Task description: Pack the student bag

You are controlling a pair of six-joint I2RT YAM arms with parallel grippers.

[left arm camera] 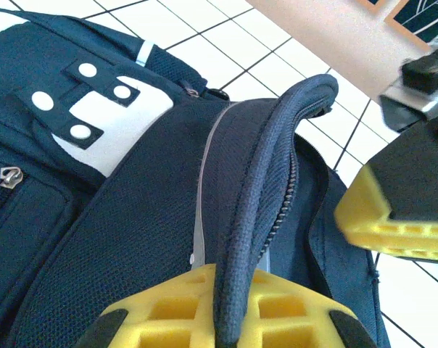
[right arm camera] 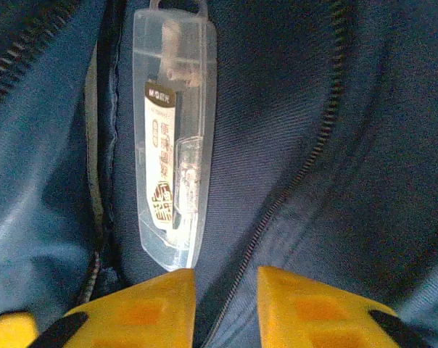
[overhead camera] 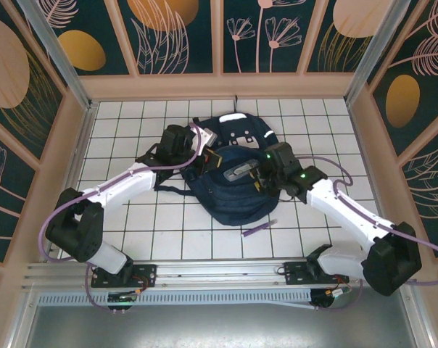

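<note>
Navy fabric takes up the middle of the tiled surface: the bag lies flat between my two arms, its top toward the far wall. The left gripper comes in from the left. Its jaws are clamped on the padded zip rim of the main opening and lift it into an arch.

The right gripper reaches in from the right and sits at the mouth of that opening. Its jaws stand narrowly parted with nothing between them but a zip line running past.

A clear plastic case lies inside the bag, just beyond the right jaws and slightly to the side of the gap. Its long axis runs straight away from the fingertips, along the inner seam. I judge it to be lying free there, not gripped.

The next move turns on the clear plastic case. The purple pen rests on the surface just off the bag's near right edge, its long axis mostly left to right with a slight slant. It lies near and right of the opening, and the right arm is plainly the closer one. I would reach that arm into the bag toward the case while the left holds the rim up.

The top view gives me the pen and the whole layout, but the case is just a pale sliver there. The right wrist view shows the case's label and its fit inside the bag. The left wrist view shows the grip on the rim, and one of the right arm's fingers just beside it.
</note>
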